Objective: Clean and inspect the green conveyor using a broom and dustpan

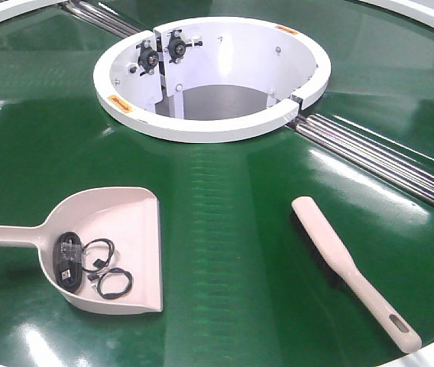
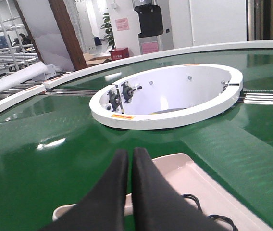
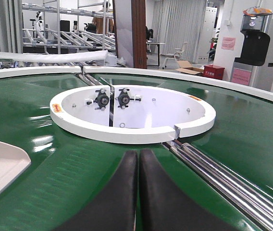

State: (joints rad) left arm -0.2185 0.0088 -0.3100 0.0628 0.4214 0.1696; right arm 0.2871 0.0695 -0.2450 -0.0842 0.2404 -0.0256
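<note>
The green conveyor (image 1: 225, 222) fills the front view around its white hub (image 1: 209, 126). On the left of the belt lies the beige dustpan (image 1: 137, 222), handle pointing left, with black cables (image 1: 114, 283) and a small black device (image 1: 66, 260) inside it. At the right the broom (image 1: 331, 248) lies flat, its slotted handle end nearest the camera. Neither gripper shows in the front view. My left gripper (image 2: 129, 151) is shut and hovers short of the dustpan (image 2: 184, 168), holding nothing. My right gripper (image 3: 139, 153) is shut over bare belt; the broom is mostly hidden behind its fingers.
Steel roller seams (image 1: 385, 164) run from the hub toward the right rim, and another seam (image 1: 102, 19) runs off at the back left. The white outer rim (image 2: 11, 103) bounds the belt. Racks and a water dispenser (image 3: 256, 45) stand beyond it.
</note>
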